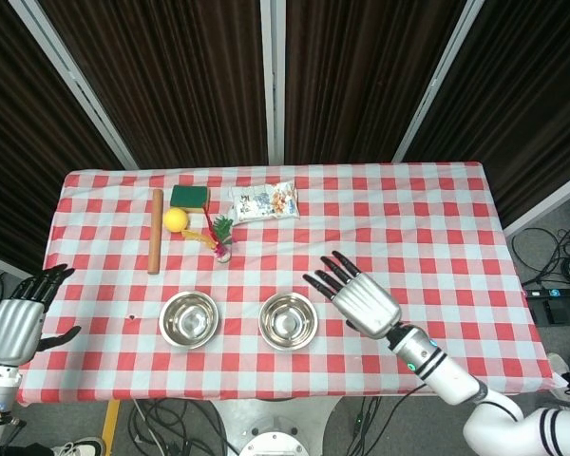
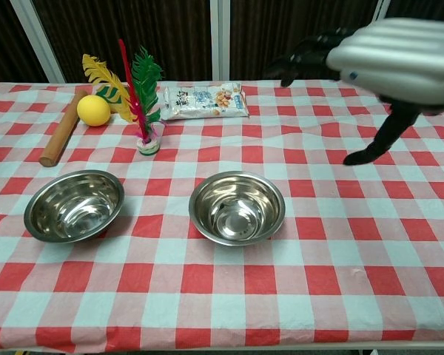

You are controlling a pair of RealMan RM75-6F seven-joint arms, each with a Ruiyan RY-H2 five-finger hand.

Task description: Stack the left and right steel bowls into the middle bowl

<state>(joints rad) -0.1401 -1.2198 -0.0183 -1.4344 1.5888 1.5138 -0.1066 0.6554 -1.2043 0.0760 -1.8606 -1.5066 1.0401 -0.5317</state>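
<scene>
The middle steel bowl (image 1: 288,320) (image 2: 237,208) sits on the checked cloth with a second bowl nested inside it. The left steel bowl (image 1: 189,319) (image 2: 74,205) stands alone a short way to its left. My right hand (image 1: 358,297) (image 2: 388,55) hovers open above and to the right of the nested bowls, fingers spread, holding nothing. My left hand (image 1: 17,321) hangs open off the table's left edge, away from the left bowl; only the head view shows it.
At the back left lie a wooden rolling pin (image 1: 155,243) (image 2: 61,137), a yellow ball (image 1: 176,219) (image 2: 93,110), a green sponge (image 1: 189,197), a feather shuttlecock (image 1: 221,242) (image 2: 146,111) and a snack packet (image 1: 264,202) (image 2: 203,100).
</scene>
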